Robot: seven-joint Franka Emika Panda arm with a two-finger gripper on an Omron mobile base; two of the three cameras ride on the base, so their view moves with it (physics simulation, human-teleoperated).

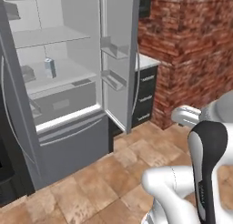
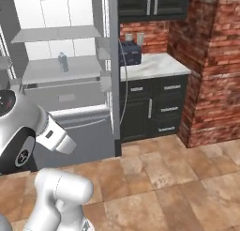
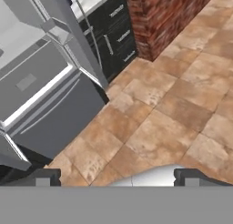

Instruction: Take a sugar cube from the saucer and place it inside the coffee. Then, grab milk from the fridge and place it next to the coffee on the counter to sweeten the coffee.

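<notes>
1. Gripper (image 3: pixel 117 177) wide open in the hand view, two dark fingertips (image 3: pixel 43 176) far apart, nothing held between them.
2. Pointed down at the brown tile floor (image 3: pixel 182 104), near the bottom of the fridge (image 3: pixel 41 100).
3. Fridge standing open, white inside, with glass shelves and a grey drawer (image 1: pixel 63 102) low down.
4. Milk (image 1: pixel 49 68) standing upright on a glass shelf (image 1: pixel 68 75), near the middle of it, well apart from the arm.
5. Same milk (image 2: pixel 63 62) seen from the right base view, a small pale blue-grey carton toward the middle of its shelf.
6. Open fridge door (image 1: pixel 119 59) swung out to the right, with small bins on its inner side.
7. Counter (image 2: pixel 157 65) just right of the fridge, white with grey veins, over dark cabinets (image 2: pixel 152 105).
8. A dark boxy thing (image 2: pixel 130 53) sitting at the back left corner of the counter, too blurry to name.
9. Red brick wall (image 2: pixel 211 61) at the right end of the counter.
</notes>
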